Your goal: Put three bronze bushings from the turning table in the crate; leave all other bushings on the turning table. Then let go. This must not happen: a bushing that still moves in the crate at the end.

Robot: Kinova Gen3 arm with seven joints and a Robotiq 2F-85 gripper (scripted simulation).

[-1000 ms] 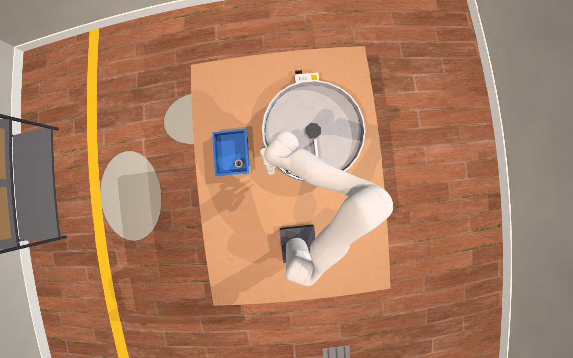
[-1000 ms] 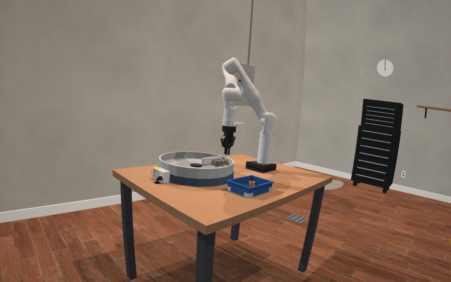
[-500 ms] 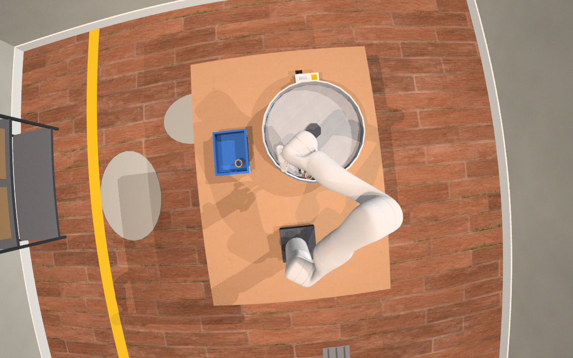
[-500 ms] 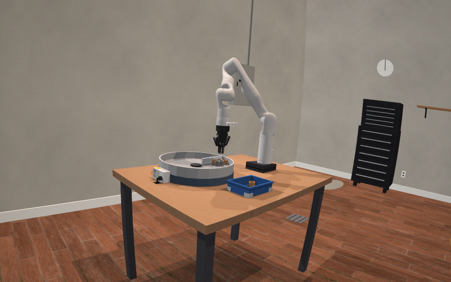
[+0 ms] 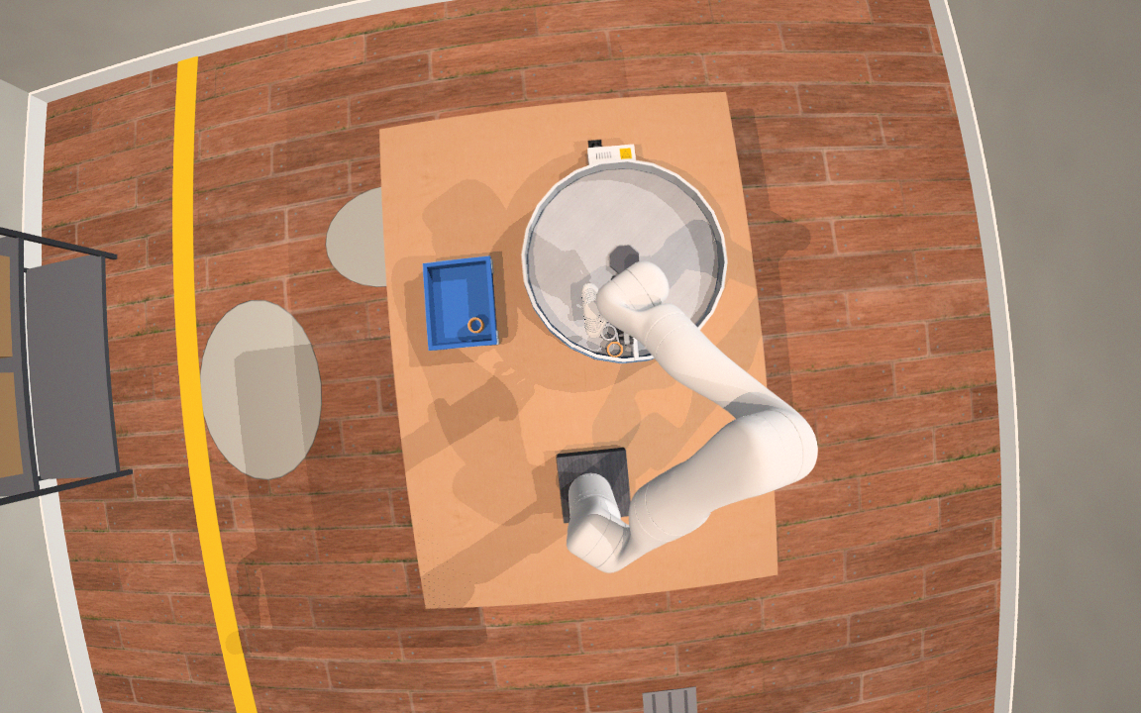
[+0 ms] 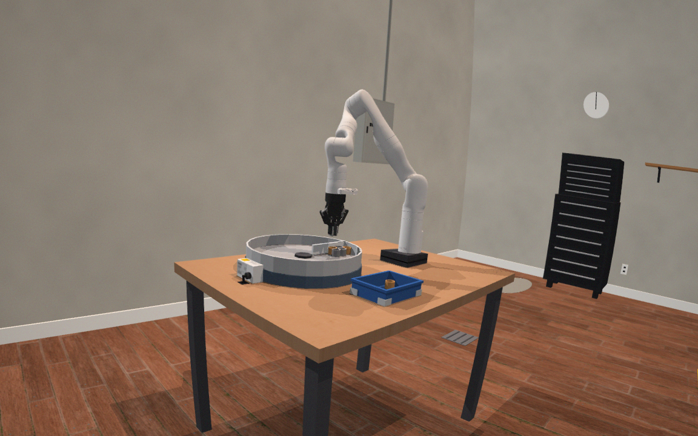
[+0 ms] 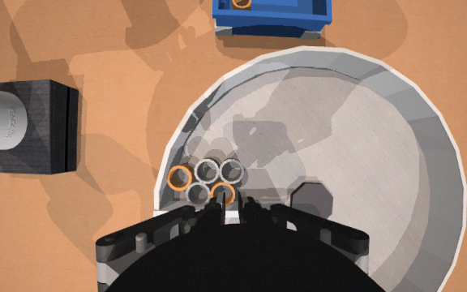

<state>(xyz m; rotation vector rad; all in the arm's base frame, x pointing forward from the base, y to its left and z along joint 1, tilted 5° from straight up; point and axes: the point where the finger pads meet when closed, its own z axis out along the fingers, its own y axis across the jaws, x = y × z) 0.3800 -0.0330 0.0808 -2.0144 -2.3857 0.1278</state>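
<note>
My gripper [image 6: 332,233] [image 7: 231,201] hangs empty above the turning table [image 6: 286,265] [image 7: 379,122], its fingers a narrow gap apart. Below and just ahead of the fingertips, a bronze bushing [image 7: 222,183] stands partly hidden by a finger. Another bronze bushing [image 7: 179,166] [image 5: 614,342] stands near the rim. Grey bushings stand with them: one [image 7: 207,160], a second [image 7: 231,160] and a third [image 7: 187,194]. The blue crate [image 5: 426,305] [image 6: 403,292] [image 7: 274,21] holds one bronze bushing [image 5: 474,318] [image 6: 389,283] [image 7: 242,7], upright. In the top view the arm hides the gripper.
A white divider [image 6: 322,247] [image 5: 635,348] crosses the turning table beside the bushings. A dark hub [image 7: 312,200] [image 6: 302,254] sits at its centre. The raised rim surrounds it. A control box [image 6: 249,270] stands outside the rim. The black robot base [image 7: 35,158] stands on the table.
</note>
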